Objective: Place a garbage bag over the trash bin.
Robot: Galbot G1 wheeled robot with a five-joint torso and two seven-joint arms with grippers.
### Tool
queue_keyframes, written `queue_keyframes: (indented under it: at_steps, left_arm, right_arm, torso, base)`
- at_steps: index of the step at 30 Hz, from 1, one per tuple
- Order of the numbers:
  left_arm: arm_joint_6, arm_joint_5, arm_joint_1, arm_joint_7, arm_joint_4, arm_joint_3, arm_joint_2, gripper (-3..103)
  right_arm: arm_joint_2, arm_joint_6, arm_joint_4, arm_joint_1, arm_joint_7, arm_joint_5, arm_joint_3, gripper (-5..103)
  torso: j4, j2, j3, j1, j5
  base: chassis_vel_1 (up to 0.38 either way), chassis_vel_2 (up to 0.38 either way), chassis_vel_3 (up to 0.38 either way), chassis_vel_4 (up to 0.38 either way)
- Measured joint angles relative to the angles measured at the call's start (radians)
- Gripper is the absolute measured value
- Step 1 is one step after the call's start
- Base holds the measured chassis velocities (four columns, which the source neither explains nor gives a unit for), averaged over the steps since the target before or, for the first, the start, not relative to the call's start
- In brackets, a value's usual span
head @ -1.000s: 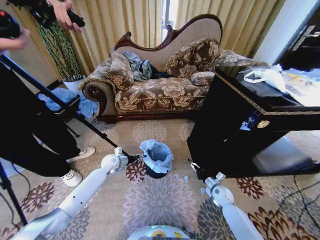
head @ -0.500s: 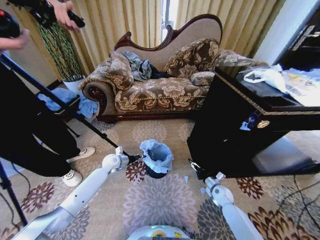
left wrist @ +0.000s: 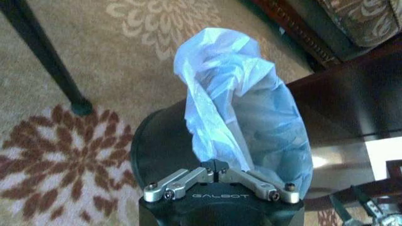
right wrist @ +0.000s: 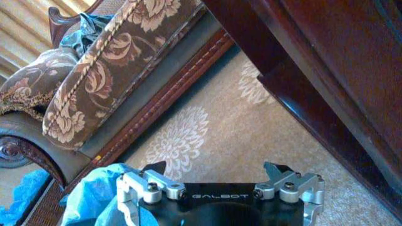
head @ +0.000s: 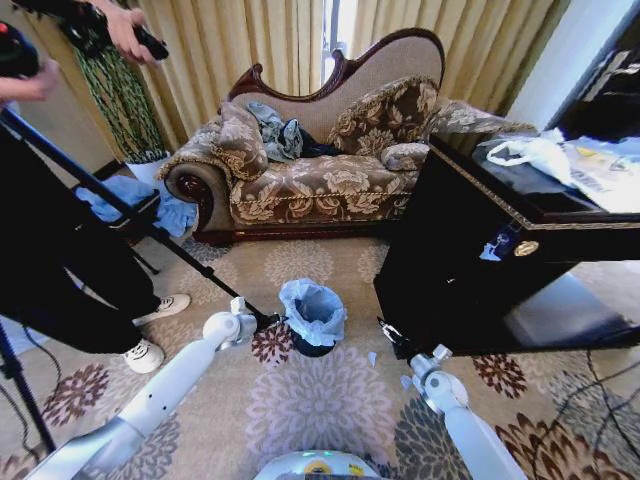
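Observation:
The small black trash bin (head: 312,346) stands on the carpet in front of me. The pale blue garbage bag (head: 313,307) sits in its mouth and bunches up above the rim. My left gripper (head: 270,320) is at the bag's left edge. In the left wrist view, the left gripper (left wrist: 215,165) is shut and pinches the garbage bag (left wrist: 242,103) where it hangs over the trash bin (left wrist: 160,146). My right gripper (head: 391,340) waits to the right of the bin. In its wrist view, the right gripper (right wrist: 215,170) is open with nothing between its fingers, and the garbage bag (right wrist: 94,193) is off to one side.
A dark wooden cabinet (head: 480,270) stands close on the bin's right, and a patterned sofa (head: 320,170) is behind it. A tripod leg (head: 150,235) slants down to the carpet beside my left gripper. A person (head: 60,260) stands at the left. Patterned carpet (head: 320,400) lies in front.

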Motion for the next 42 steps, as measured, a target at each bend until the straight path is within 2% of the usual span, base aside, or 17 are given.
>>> queue_keyframes:
  at_steps: [10, 15, 17, 20, 24, 34, 38, 40, 41, 42]
  left_arm:
    - [0.002, 0.030, 0.009, 0.017, 0.030, -0.002, -0.005, 0]
    - [-0.001, 0.066, -0.013, 0.041, 0.099, 0.009, -0.035, 0]
    - [-0.006, 0.104, -0.045, 0.063, 0.172, 0.017, -0.067, 0]
    - [-0.010, 0.116, -0.057, 0.070, 0.198, 0.021, -0.080, 0]
    - [-0.021, 0.153, -0.079, 0.089, 0.269, 0.025, -0.130, 0]
    - [-0.039, 0.193, -0.082, 0.099, 0.336, 0.032, -0.185, 0]
    - [-0.041, 0.199, -0.058, 0.097, 0.321, 0.029, -0.176, -1]
    - [-0.041, 0.203, -0.027, 0.095, 0.283, 0.015, -0.143, 10]
    - [-0.041, 0.203, -0.027, 0.095, 0.283, 0.015, -0.143, 10]
    - [-0.041, 0.212, -0.008, 0.096, 0.260, 0.010, -0.119, 15]
  right_arm:
    - [0.000, 0.001, -0.001, 0.001, -0.001, 0.000, -0.002, 100]
    - [-0.004, 0.002, 0.001, -0.008, -0.003, 0.000, 0.000, 100]
    - [-0.004, 0.002, 0.003, -0.009, -0.003, 0.000, -0.002, 100]
    - [-0.004, 0.002, 0.003, -0.008, -0.003, 0.000, -0.003, 100]
    - [-0.002, 0.002, 0.003, -0.005, -0.003, 0.000, -0.007, 100]
    - [-0.003, 0.002, 0.003, -0.007, -0.005, 0.000, -0.008, 100]
    - [-0.002, 0.001, 0.010, -0.010, -0.005, 0.000, -0.009, 100]
    - [-0.003, -0.001, 0.027, -0.018, -0.006, 0.001, -0.009, 100]
    - [-0.003, -0.001, 0.027, -0.018, -0.006, 0.001, -0.009, 100]
    - [-0.005, -0.003, 0.038, -0.023, -0.009, 0.001, -0.009, 100]
  torso:
    - [0.0000, 0.000, 0.000, 0.000, 0.0001]
    - [0.0000, 0.000, 0.000, 0.000, 0.0000]
    - [-0.0001, 0.000, 0.000, 0.000, 0.0002]
    - [0.0000, 0.000, 0.000, 0.000, 0.0002]
    - [-0.0001, 0.000, 0.000, 0.000, 0.0001]
    - [-0.0001, 0.000, 0.000, 0.000, 0.0002]
    - [-0.0002, 0.000, 0.000, 0.000, -0.0002]
    - [-0.0001, 0.000, 0.000, 0.000, 0.0000]
    - [-0.0001, 0.000, 0.000, 0.000, 0.0000]
    - [0.0000, 0.000, 0.000, 0.000, 0.0000]
  base:
    - [0.000, 0.000, 0.000, 0.000]
    - [0.000, 0.000, 0.000, 0.000]
    - [0.000, 0.000, 0.000, 0.000]
    - [0.000, 0.000, 0.000, 0.000]
    - [0.000, 0.000, 0.000, 0.000]
    - [0.000, 0.000, 0.000, 0.000]
    - [0.000, 0.000, 0.000, 0.000]
    - [0.000, 0.000, 0.000, 0.000]
    - [0.000, 0.000, 0.000, 0.000]
    - [0.000, 0.000, 0.000, 0.000]
